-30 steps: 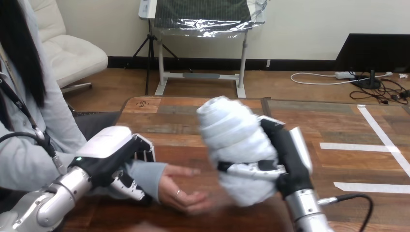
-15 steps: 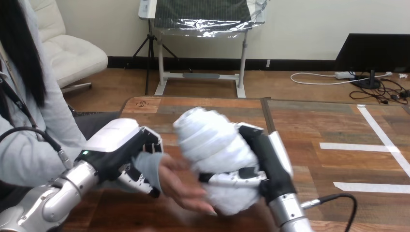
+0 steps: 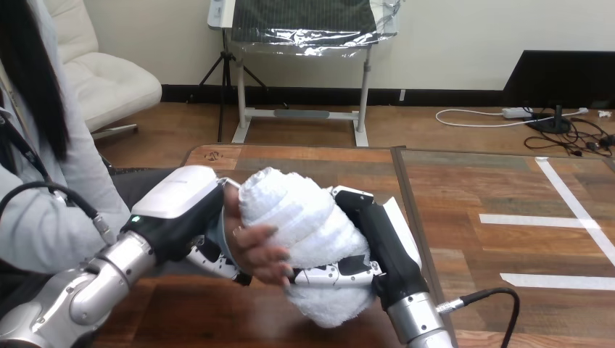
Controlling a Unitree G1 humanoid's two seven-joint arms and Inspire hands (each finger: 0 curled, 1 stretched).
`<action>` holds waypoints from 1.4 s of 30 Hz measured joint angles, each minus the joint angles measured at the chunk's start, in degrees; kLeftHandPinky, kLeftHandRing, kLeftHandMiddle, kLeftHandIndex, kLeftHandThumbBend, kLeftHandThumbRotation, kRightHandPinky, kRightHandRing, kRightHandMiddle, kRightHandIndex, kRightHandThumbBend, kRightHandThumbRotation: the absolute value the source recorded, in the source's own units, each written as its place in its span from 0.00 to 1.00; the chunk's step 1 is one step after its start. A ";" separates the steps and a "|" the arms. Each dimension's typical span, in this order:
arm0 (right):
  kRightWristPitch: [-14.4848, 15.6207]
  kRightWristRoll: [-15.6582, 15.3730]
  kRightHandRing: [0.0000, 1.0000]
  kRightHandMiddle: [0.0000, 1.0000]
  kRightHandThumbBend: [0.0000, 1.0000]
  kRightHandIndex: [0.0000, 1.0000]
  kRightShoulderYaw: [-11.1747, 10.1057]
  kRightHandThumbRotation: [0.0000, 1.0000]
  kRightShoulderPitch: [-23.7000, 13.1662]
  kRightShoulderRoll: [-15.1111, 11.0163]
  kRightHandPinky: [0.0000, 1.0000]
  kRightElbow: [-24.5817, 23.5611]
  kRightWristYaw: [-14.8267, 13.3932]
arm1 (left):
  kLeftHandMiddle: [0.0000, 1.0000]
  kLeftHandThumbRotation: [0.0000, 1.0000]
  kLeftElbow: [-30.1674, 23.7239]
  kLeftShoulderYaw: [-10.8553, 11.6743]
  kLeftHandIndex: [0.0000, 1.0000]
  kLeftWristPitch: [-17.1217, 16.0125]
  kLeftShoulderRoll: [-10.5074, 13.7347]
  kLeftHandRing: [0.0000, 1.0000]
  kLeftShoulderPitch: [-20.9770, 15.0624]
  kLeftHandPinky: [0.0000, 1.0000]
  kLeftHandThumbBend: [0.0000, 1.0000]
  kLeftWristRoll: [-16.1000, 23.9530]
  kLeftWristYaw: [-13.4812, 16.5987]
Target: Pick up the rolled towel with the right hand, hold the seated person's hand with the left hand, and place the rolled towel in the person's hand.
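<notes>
Rolled towel (image 3: 301,217), white, fluffy, spiral-wrapped, between right hand (image 3: 378,243) and person's hand (image 3: 257,250)

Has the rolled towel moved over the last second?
Yes. Carried in the right hand, the rolled towel has shifted left, away from the table's dark seam, and now touches the person's hand.

The rolled towel (image 3: 301,225) covered the palm of the person's hand (image 3: 255,250) and the palm of the right robot hand (image 3: 381,235). The left robot hand (image 3: 178,206) hid part of the person's forearm. Both silver forearms (image 3: 80,297) ran off the bottom edge, as did the near side of the counter (image 3: 471,196).
</notes>
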 measured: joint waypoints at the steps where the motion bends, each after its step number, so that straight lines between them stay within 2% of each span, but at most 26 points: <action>1: -0.16 0.00 0.33 0.41 0.80 0.40 0.07 0.00 0.00 0.00 0.27 0.00 -0.13 | 0.35 0.00 -0.14 0.01 0.36 0.03 -0.01 0.28 0.00 0.22 0.96 -0.07 -0.09; 28: -1.30 1.28 0.32 0.41 0.79 0.39 0.70 0.00 0.37 -0.23 0.27 0.14 -0.82 | 0.36 0.02 -2.64 0.31 0.38 1.26 -0.76 0.28 0.03 0.22 0.94 -3.31 -4.08; 42: -1.84 1.41 0.33 0.42 0.78 0.39 0.71 0.00 0.41 -0.23 0.27 0.84 -0.81 | 0.36 0.02 -3.99 1.05 0.37 1.18 -1.01 0.28 0.52 0.22 0.94 -3.37 -4.19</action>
